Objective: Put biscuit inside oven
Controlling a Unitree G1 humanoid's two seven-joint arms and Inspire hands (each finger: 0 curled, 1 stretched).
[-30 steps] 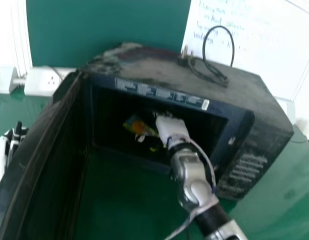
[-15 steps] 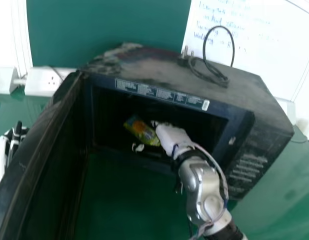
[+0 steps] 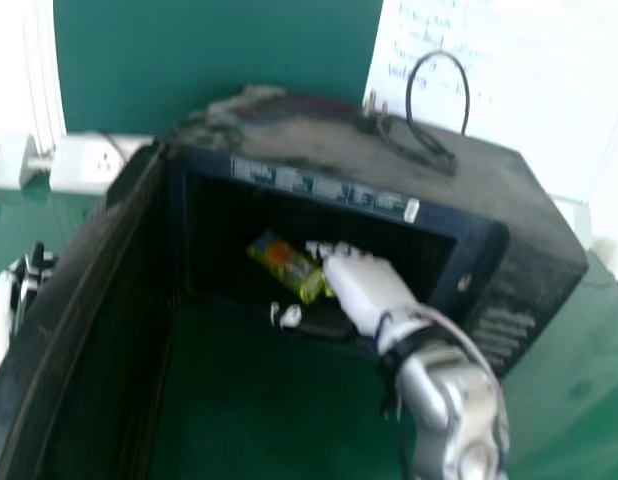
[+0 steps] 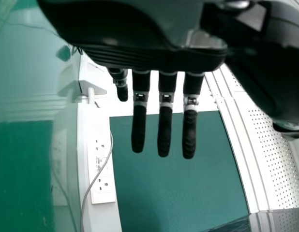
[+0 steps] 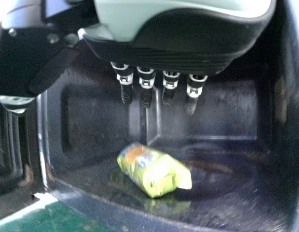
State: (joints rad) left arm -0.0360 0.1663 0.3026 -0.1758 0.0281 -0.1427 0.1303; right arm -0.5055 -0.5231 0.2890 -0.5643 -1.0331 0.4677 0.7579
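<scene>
Biscuit packet (image 3: 289,268) is inside the oven (image 3: 534,240), lying on its floor (image 5: 227,198). Clock directions as in head view: packet sits at 10 o'clock from the right hand (image 3: 367,290), near it; right wrist view has it apart from the fingers (image 5: 146,94). Thumb (image 3: 289,316) is at 6 o'clock of the packet, near it. Right hand is released, fingers extended, nothing grasped, at the oven opening.

Packet lies flat-ish, not upright. Long axis runs 10 to 4 o'clock: end by the orange print points to 10, green end with the crimped seal (image 5: 184,179) points to 4.

Oven door (image 3: 64,320) stands open, 8 o'clock from the packet. Left hand (image 3: 3,318) is idle outside the door, at 9 o'clock, fingers straight. Black cable (image 3: 429,145) on oven top, at 1 o'clock.
</scene>
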